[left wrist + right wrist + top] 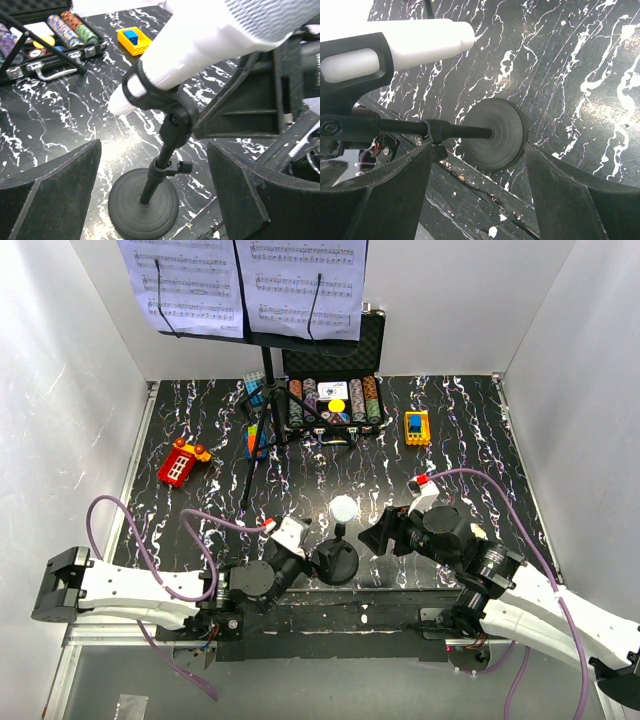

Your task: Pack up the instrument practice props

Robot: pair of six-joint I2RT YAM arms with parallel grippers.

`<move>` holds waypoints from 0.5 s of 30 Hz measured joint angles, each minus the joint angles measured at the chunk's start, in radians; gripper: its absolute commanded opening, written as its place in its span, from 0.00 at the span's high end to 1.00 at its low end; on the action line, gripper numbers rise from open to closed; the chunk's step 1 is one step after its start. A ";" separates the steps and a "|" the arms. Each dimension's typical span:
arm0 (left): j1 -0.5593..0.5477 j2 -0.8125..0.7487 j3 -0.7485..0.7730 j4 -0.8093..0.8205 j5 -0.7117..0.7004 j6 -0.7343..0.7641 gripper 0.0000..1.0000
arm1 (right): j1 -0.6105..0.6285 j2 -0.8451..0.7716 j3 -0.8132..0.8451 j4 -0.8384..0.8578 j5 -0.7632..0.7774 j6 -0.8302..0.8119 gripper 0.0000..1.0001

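A white microphone (343, 508) sits clipped on a short black stand with a round base (335, 562) near the table's front edge. My left gripper (303, 543) is just left of it, open. In the left wrist view the stand's pole (159, 167) rises between the two wide-apart fingers (55, 192) without touching them. My right gripper (380, 530) is open just right of the stand. Its wrist view shows the base (495, 132) ahead of the empty jaws and the microphone (405, 47) at the upper left. The black tripod music stand (266, 390) with white sheet-music pages (240, 285) stands at the back.
An open black case of poker chips (333, 390) lies at the back centre behind the tripod legs. A red toy (178, 464) is at the left, a yellow block toy (417, 427) at the right, and small colourful blocks (254, 440) lie by the tripod. White walls enclose three sides.
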 measured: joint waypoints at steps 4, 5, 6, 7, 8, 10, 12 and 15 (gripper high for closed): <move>0.000 0.029 0.018 0.083 0.045 0.048 0.17 | -0.004 -0.008 0.000 -0.004 0.008 -0.002 0.18; 0.000 0.029 0.018 0.083 0.045 0.048 0.19 | -0.004 -0.010 0.001 -0.006 0.010 -0.002 0.18; 0.000 0.047 0.024 0.100 0.051 0.059 0.21 | -0.004 -0.011 0.002 -0.007 0.012 -0.002 0.19; 0.000 0.072 0.033 0.124 0.058 0.073 0.23 | -0.004 -0.011 0.003 -0.008 0.013 -0.002 0.19; 0.000 0.097 0.040 0.141 0.062 0.084 0.26 | -0.003 -0.013 0.004 -0.009 0.013 -0.002 0.19; 0.000 0.140 0.050 0.172 0.057 0.103 0.30 | -0.004 -0.015 0.008 -0.013 0.014 -0.001 0.19; 0.000 0.184 0.057 0.207 0.043 0.126 0.34 | -0.004 -0.020 0.013 -0.021 0.014 -0.001 0.19; 0.000 0.217 0.059 0.255 0.024 0.169 0.44 | -0.004 -0.030 0.018 -0.031 0.018 -0.001 0.19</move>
